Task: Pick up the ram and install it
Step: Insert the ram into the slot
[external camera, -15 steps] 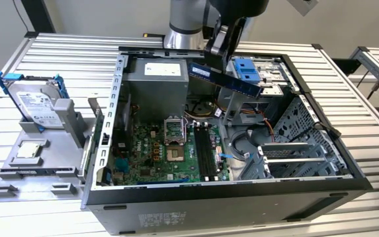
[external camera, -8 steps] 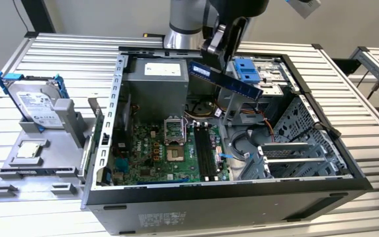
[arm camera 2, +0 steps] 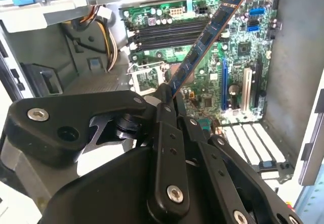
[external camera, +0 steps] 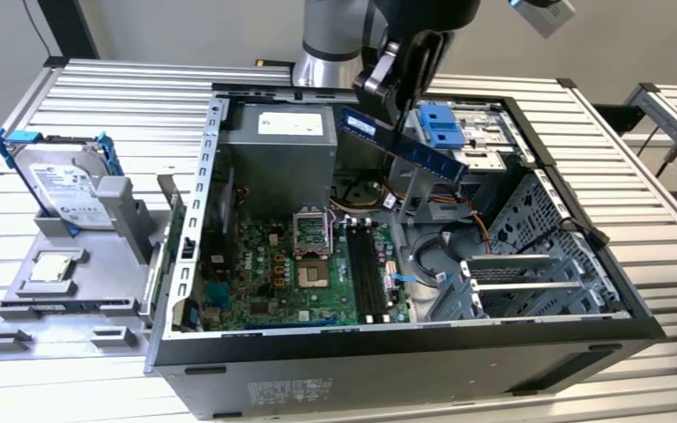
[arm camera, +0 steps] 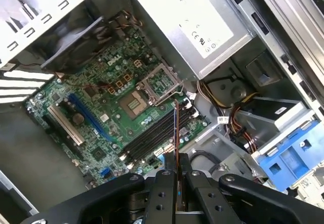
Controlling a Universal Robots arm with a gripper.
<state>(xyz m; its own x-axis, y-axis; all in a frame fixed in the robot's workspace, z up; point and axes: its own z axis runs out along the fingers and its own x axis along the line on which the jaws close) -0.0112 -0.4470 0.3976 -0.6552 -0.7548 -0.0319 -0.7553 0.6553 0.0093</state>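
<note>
The jaws were clamped near the middle of the ram, holding it tilted above the motherboard. Installing it well would likely need it levelled and aligned along a memory slot.

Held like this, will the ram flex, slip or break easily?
Probably stiff: the ram juts straight from the gripper without sagging. Thin and held near its middle, it could pivot if pushed. Bare chips suggest it is fragile.
</note>
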